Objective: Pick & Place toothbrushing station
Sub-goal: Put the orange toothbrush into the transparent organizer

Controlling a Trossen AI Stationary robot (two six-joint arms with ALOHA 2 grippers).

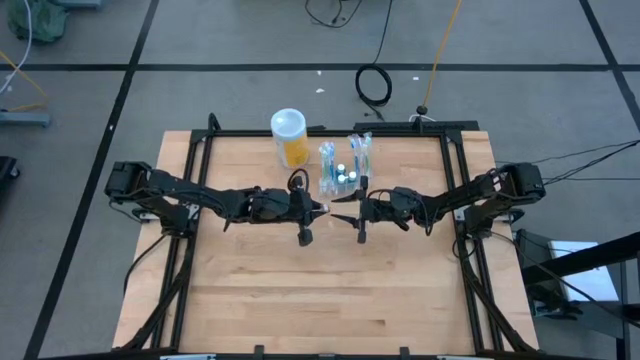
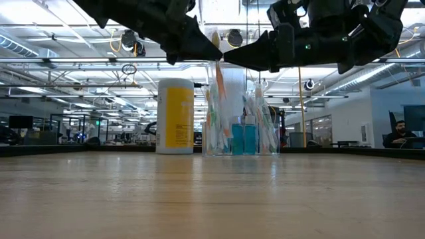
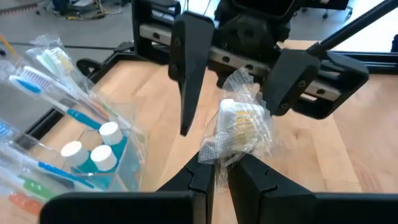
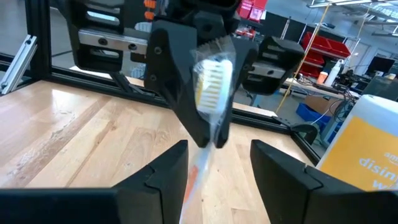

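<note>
left claw (image 3: 214, 171) pinching a wrapped toothbrush (image 3: 239, 127) above the worktop (image 1: 300, 290), right claw (image 4: 214, 163) spread facing it. toothbrushing station (image 1: 345, 170) just behind both, beside the white wipes tub. best to keep the pinch firm, align over a free slot, lower slowly.
</note>
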